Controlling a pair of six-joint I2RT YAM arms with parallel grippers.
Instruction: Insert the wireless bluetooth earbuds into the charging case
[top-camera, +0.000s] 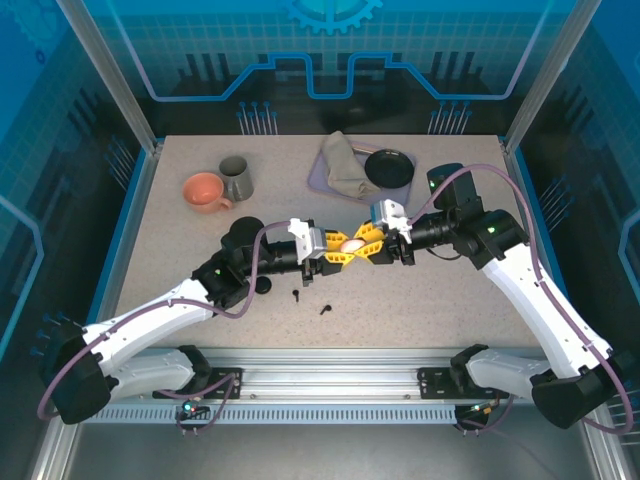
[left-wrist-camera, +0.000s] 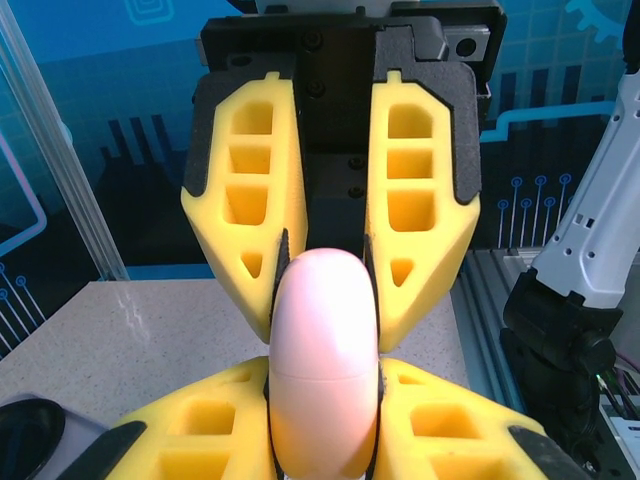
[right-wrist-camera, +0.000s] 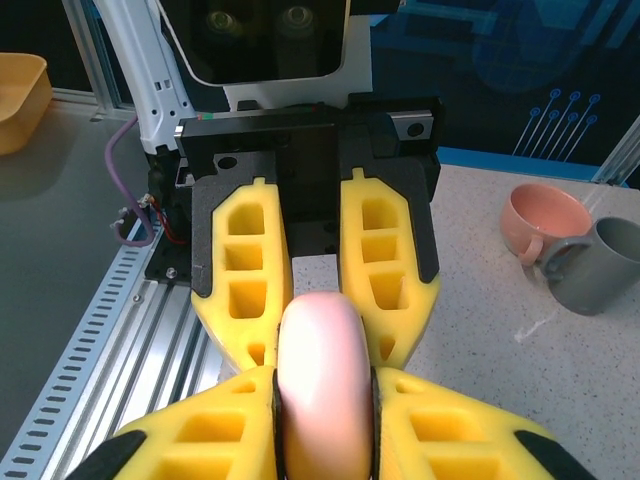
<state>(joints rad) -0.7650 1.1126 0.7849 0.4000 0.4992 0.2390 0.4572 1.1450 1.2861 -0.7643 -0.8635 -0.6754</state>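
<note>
Left gripper (top-camera: 335, 247) was clamped tight on the case (top-camera: 353, 243), and I had the right gripper (top-camera: 372, 245) nose to nose with it. Its fingers pressed on the other end of the same pale egg-shaped shell, so both held it, seemingly clear of the table (top-camera: 450, 300), around the middle. From the left wrist I read the case's long axis running straight from one gripper to the other, across the table. The seam (left-wrist-camera: 325, 372) ringed it near my left fingers and looked shut, so I judged no earbud was in it yet. The two black earbuds (top-camera: 296, 296) lay loose on the table toward the near edge, near each other, a little left of the grippers, the second (top-camera: 324, 310) closer to centre. That put them nearer the left arm and well apart from the case. The pale pair I could not pick out. My read was that the case had to be opened first, one gripper working the lid while the other kept the base. Then a freed gripper would have to drop toward the near edge for those tiny stems, which looked fiddly to pinch.
</note>
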